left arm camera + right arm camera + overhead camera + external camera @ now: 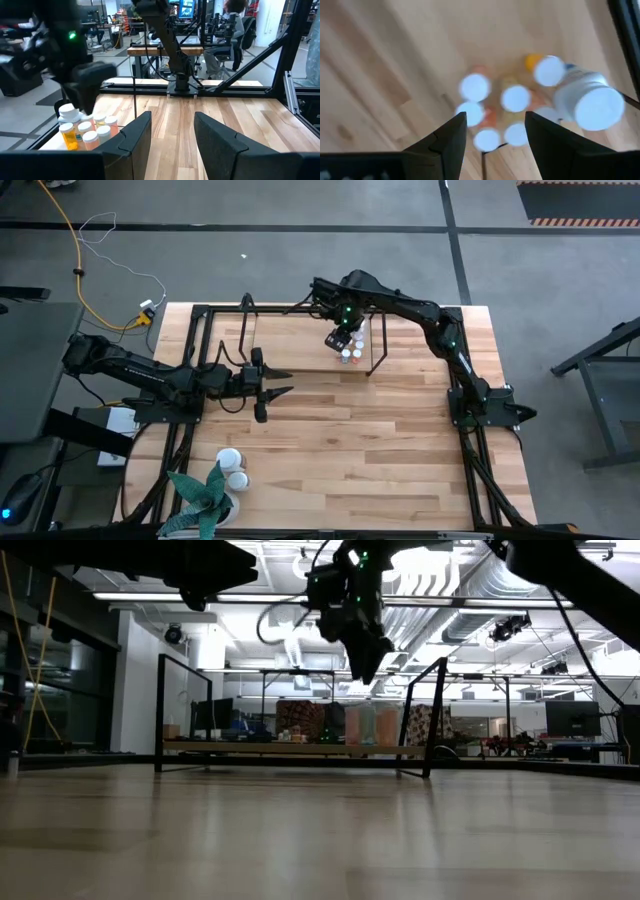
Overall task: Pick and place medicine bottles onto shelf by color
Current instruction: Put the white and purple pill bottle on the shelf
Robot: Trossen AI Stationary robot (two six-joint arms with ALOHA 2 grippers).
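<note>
The shelf (pixel 295 340), a light-wood board in black tube hoops, stands at the table's far middle. Several small bottles with white caps (pixel 351 352) stand on its right end, some with orange bodies (pixel 70 137). A larger white bottle (pixel 587 100) stands with them. My right gripper (pixel 340 340) hangs open above this cluster, fingers pointing down (pixel 495 120), clear of the caps. My left gripper (pixel 280 382) is open and empty, level over the table in front of the shelf, pointing toward the table's right edge. Two larger white bottles (pixel 232 465) stand at the near left.
A green spiky plant in a white pot (pixel 205 495) stands at the near left corner beside the two white bottles. The shelf's black hoops (pixel 378 350) rise at both of its ends. A person (pixel 230 30) sits at a desk beyond the table.
</note>
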